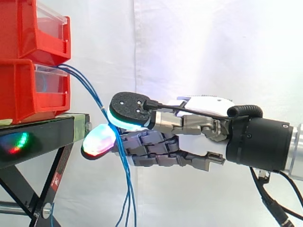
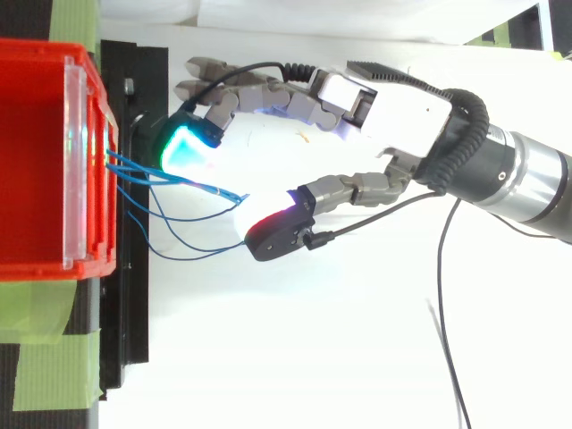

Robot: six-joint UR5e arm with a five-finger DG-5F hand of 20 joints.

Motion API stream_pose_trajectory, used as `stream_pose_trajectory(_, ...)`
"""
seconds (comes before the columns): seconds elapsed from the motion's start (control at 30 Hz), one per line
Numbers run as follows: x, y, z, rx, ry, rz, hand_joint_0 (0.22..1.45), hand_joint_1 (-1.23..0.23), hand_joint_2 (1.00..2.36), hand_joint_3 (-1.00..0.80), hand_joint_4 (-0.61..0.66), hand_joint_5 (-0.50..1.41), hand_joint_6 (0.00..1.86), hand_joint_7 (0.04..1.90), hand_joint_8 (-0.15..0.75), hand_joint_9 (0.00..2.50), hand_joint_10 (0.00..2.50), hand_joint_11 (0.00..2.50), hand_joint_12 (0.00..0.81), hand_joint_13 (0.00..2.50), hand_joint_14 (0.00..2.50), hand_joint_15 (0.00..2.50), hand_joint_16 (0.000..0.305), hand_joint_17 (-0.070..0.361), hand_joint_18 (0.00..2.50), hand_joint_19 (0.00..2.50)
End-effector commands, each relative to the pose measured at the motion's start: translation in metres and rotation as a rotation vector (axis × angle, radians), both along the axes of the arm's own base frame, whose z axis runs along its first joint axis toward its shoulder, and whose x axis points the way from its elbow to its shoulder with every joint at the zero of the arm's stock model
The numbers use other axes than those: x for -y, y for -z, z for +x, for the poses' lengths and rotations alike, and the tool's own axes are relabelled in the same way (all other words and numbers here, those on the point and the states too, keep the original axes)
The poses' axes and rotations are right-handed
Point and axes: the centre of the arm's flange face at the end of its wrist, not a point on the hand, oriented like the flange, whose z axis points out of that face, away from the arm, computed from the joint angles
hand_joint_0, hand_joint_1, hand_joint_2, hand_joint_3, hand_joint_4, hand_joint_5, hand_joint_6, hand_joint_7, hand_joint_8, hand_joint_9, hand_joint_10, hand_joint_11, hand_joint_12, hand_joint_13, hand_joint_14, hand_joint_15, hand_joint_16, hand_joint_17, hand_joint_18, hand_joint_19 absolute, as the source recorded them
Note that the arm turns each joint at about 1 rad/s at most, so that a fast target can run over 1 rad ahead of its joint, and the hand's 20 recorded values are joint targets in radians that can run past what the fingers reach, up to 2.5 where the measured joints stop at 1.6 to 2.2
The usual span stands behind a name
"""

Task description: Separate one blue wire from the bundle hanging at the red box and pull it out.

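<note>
Several thin blue wires (image 1: 92, 94) come out of the front of the lower red bin (image 1: 19, 90) and hang down past the stand's edge. From above, the blue wires (image 2: 170, 219) fan out rightwards from the red bin (image 2: 36, 161). My hand (image 1: 199, 123) reaches in from the right at the height of the stand's top. Its thumb lies over the bundle and a glowing fingertip (image 1: 99, 139) sits under it. In the top view the hand (image 2: 393, 107) is open, with thumb and fingers spread apart on either side of the wires. None of them is pinched.
A second red bin (image 1: 33, 28) is stacked on the lower one. Both rest on the black stand (image 1: 42, 132), whose slanted leg runs down at the left. Green tape (image 2: 49, 375) marks the surface beside the stand. A white curtain hangs behind.
</note>
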Motion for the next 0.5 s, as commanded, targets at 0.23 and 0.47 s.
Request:
stream_pose_trajectory(0.23,-0.0071,-0.0053,0.0051,0.041,-0.027,0.087,0.54,-0.6,1.0,-0.5,0.35,-0.17,0.5,1.0,0.286,0.32,0.0,0.02,0.351,0.12,0.0,0.09,0.058,0.13,0.01,0.14)
stream_pose_trajectory(0.47,-0.0071,-0.0062,0.0058,0.052,-0.031,0.116,0.55,-0.61,1.0,-0.5,0.33,-0.16,0.5,1.07,0.287,0.33,0.0,0.04,0.349,0.13,0.0,0.09,0.057,0.129,0.03,0.15)
